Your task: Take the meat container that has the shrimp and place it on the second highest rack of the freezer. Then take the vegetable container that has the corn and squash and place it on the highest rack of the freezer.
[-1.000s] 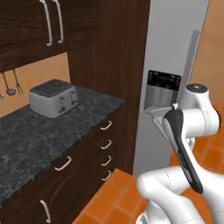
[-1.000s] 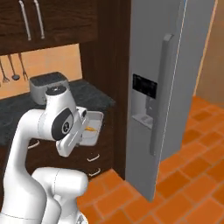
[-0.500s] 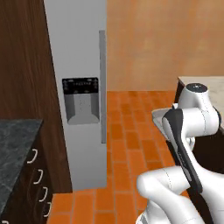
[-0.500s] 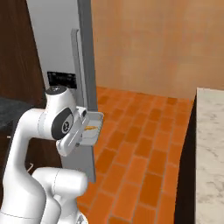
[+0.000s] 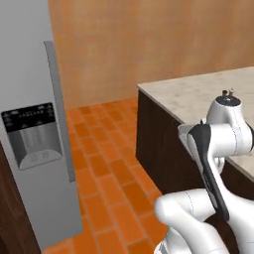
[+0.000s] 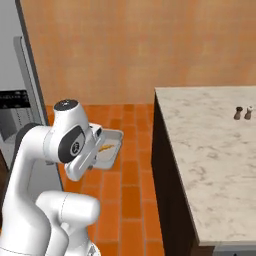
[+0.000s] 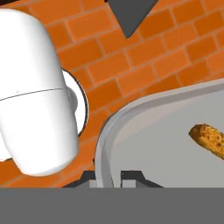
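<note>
while there's a dark dispenser panel (image 5: 32, 118) on the freezer (image 5: 30, 99), whatever's printed along its top row is too small to read, and i can't spot any brand or label anywhere else.

the gripper (image 7: 114, 178) is clamped on the rim of a grey tray (image 7: 175, 144), one finger on each side of the edge, so it's nearly closed with just the tray wall between the tips. from the right base view the same tray (image 6: 111, 150) hangs level out in front of the arm, above the brick floor (image 6: 127, 175). there's an orange piece (image 7: 209, 139) lying in it, rough and crumbly looking, touching the tray bottom. can't tell from here if that's the shrimp.

freezer sits at the left with its door open, long handle (image 5: 58, 106) running down beside the panel. to the right is a marble island (image 6: 210, 150) on a dark base, with two little shakers (image 6: 242, 113) standing side by side near its far edge. the island is close by the arm's right side. tan wall (image 6: 125, 45) behind all of it.
</note>
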Controlling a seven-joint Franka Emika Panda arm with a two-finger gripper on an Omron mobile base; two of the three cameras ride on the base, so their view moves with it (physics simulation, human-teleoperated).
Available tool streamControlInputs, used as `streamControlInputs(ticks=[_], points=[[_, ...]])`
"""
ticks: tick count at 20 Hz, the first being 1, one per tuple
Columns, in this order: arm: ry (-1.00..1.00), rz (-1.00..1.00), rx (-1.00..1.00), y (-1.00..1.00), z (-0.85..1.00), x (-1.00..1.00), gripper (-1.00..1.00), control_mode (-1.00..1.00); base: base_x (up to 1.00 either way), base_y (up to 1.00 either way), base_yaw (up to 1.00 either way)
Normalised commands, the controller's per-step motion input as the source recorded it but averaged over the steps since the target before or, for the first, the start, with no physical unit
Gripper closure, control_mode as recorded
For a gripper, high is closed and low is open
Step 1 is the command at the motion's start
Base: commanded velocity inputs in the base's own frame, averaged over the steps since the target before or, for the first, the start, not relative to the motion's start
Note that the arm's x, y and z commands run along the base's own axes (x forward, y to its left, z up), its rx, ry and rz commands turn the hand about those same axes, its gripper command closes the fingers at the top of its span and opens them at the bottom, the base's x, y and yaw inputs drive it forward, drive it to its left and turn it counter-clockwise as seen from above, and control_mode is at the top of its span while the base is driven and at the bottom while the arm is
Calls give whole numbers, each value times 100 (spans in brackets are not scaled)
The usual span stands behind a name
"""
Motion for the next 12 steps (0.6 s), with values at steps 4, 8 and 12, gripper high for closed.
streamControlInputs(ticks=[4, 8, 12], points=[[0, 0, 0, 0, 0, 0, 100, 100, 56, 0, 16], [0, 0, 0, 0, 0, 0, 100, 100, 82, -12, 25], [0, 0, 0, 0, 0, 0, 100, 100, 81, -45, 23]])
